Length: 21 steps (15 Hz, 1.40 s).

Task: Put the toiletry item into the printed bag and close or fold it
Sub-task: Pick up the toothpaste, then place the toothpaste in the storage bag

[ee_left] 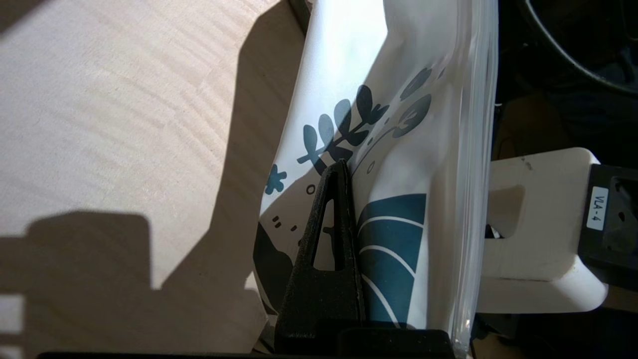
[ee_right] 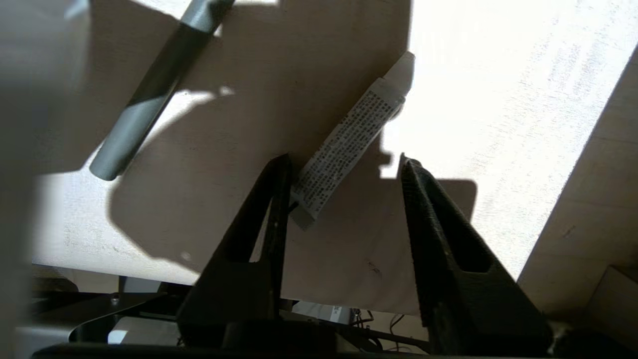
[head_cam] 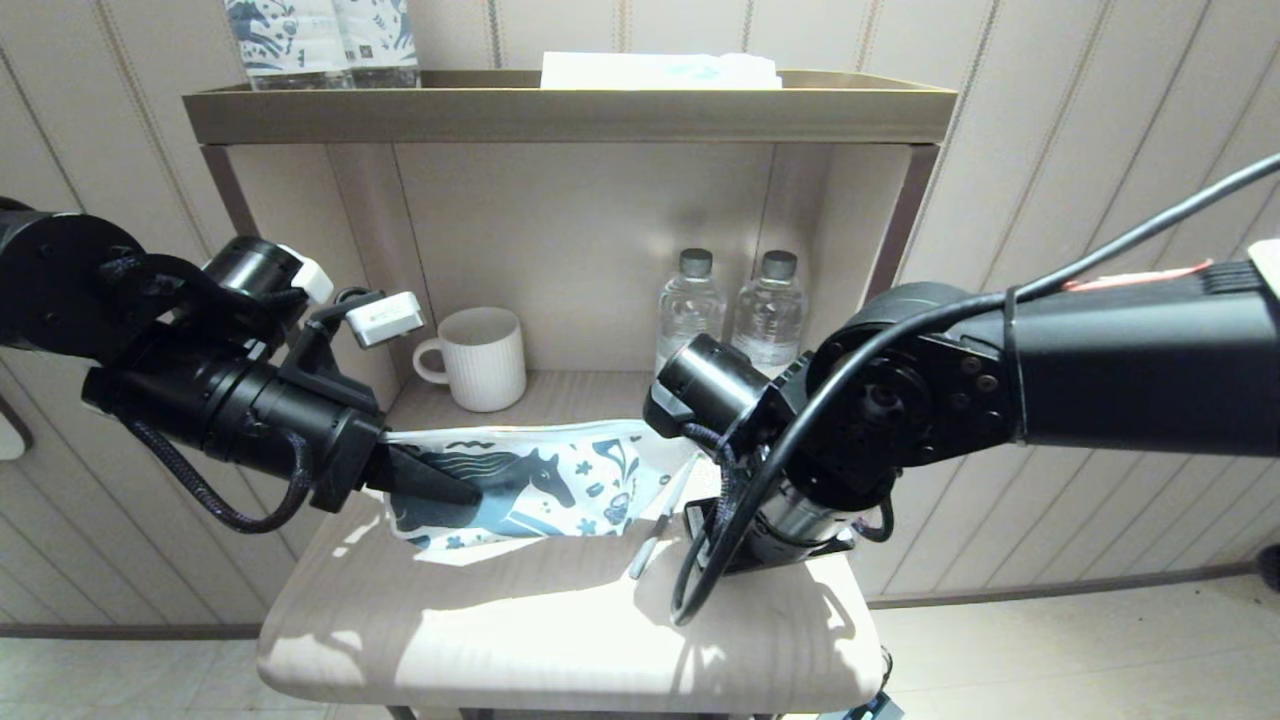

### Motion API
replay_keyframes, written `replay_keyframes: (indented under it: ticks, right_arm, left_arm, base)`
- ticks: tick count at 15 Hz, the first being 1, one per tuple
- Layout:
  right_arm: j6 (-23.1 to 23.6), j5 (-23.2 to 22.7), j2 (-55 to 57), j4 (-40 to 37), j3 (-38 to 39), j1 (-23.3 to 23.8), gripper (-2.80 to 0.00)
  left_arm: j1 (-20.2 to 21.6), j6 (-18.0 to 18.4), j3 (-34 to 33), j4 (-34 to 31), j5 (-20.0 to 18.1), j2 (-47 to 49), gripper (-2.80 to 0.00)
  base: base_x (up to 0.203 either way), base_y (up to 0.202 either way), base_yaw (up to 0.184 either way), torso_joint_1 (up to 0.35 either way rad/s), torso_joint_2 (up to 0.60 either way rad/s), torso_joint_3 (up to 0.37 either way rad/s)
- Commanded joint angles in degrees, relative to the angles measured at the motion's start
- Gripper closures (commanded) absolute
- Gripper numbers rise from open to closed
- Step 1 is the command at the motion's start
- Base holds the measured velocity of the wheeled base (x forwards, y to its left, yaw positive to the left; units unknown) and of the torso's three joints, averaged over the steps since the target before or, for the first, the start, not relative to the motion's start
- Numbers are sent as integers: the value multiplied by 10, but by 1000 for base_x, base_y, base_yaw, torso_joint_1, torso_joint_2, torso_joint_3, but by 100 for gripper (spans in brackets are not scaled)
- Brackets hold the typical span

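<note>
**Left arm holds the bag up, right arm reaches for an item on the shelf board**

My left gripper [ee_left: 344, 169] has its jaws pressed together on the printed bag [head_cam: 560, 480], keeping it lifted above the left half of the wooden shelf board [head_cam: 560, 640]; I cannot see anything inside it, and its mouth is not visible to me. My right gripper [ee_right: 344, 169] hangs low near the right edge with jaws spread, a small printed tube [ee_right: 349, 144] lying between them, not yet pinched. The toiletry item [head_cam: 660, 525] is this tube; a thin stick lies on the board just beside the bag's right end. I judge this the pickup step; next the jaws must meet on the item, then travel to the bag's opening.
</note>
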<state>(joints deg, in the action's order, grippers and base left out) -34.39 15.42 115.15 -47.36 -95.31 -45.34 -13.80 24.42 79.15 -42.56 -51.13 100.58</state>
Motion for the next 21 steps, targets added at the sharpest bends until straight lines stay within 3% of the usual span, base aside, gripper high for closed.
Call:
replay_keyframes:
  ticks: [1, 8, 9, 12, 14, 15, 17, 19, 21]
  right_arm:
    - [-2, -7, 7, -4, 3, 1, 0]
    - [-2, -14, -23, -4, 0, 4, 0]
    - [-1, -12, -50, -4, -1, 8, 0]
    - [37, -13, -154, -7, -9, 39, 0]
    - [96, -15, -208, -8, -14, 82, 0]
    - [126, -16, -219, -8, -17, 93, 0]
    - [185, -30, -226, -8, -27, 91, 0]
    - [237, -90, -239, -10, -31, 75, 0]
    - [252, -157, -236, -63, -68, 44, 0]
  left_arm:
    - [0, 2, -3, -2, -3, 2, 0]
    - [0, 3, -2, 0, -2, 1, 0]
    - [0, 15, -9, 18, -1, 2, 0]
    - [-1, 121, -56, 117, 0, 12, 0]
    - [-21, 134, -60, 154, 6, 19, 0]
    - [-32, 134, -57, 161, 15, 23, 0]
    - [-66, 150, -52, 178, 86, 27, 0]
    - [-98, 168, -48, 200, 155, 32, 0]
    - [-118, 172, -44, 221, 185, 35, 0]
  base:
    - [0, 0, 0, 0, 0, 0]
    - [0, 0, 0, 0, 0, 0]
    - [0, 0, 0, 0, 0, 0]
    - [0, 0, 0, 0, 0, 0]
    - [0, 0, 0, 0, 0, 0]
    - [0, 0, 0, 0, 0, 0]
    - [0, 0, 0, 0, 0, 0]
    - [0, 0, 0, 0, 0, 0]
    - [0, 0, 0, 0, 0, 0]
